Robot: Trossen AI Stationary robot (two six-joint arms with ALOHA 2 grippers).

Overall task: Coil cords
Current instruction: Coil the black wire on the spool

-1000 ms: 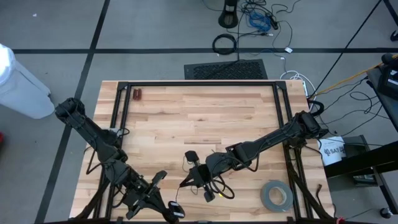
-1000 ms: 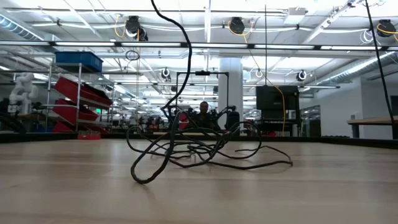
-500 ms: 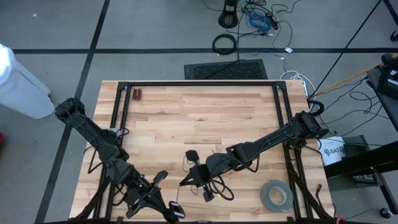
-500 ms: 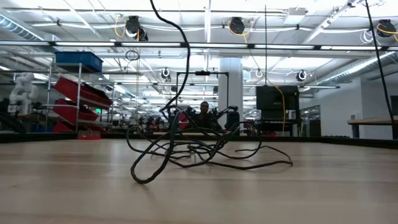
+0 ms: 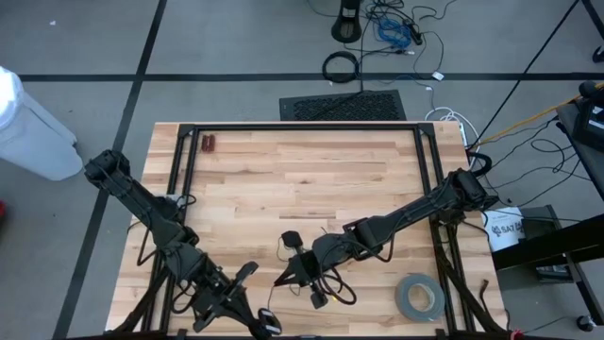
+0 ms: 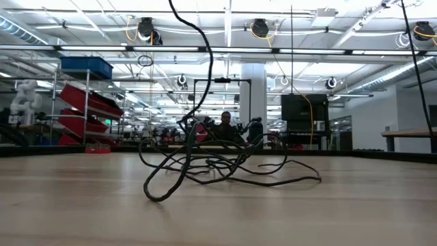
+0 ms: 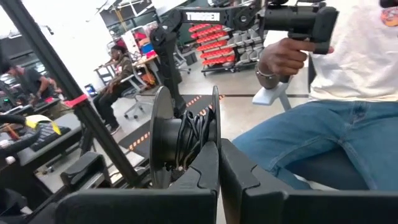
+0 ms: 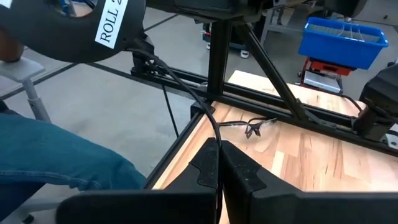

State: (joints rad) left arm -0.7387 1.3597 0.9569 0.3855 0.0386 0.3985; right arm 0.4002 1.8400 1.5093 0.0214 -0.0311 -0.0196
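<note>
The cord [image 5: 316, 274] is a loose wiry black tangle lying on the wooden table [image 5: 302, 179], toward the near edge and a bit right of centre, with the grey tape roll [image 5: 419, 297] well apart from it to the right. From the low camera it's a messy pile of loops [image 6: 218, 164] on the tabletop with one strand rising up out of frame. The right gripper [image 5: 300, 269] reaches in well above the tangle from the right side of the table, and in its wrist view the two dark fingers [image 8: 214, 165] sit pressed together with a thin black strand [image 8: 186, 87] running out from right between them (so it looks pinched on the cord). The left gripper [image 5: 247, 274] sits at the table's near edge, a little left of the middle, apart from the tangle; its wrist view shows the fingers [image 7: 217, 168] closed on a black spool with cord wound on it, pointing out at the room, where a seated person in jeans [image 7: 329, 130] holds a black controller.
</note>
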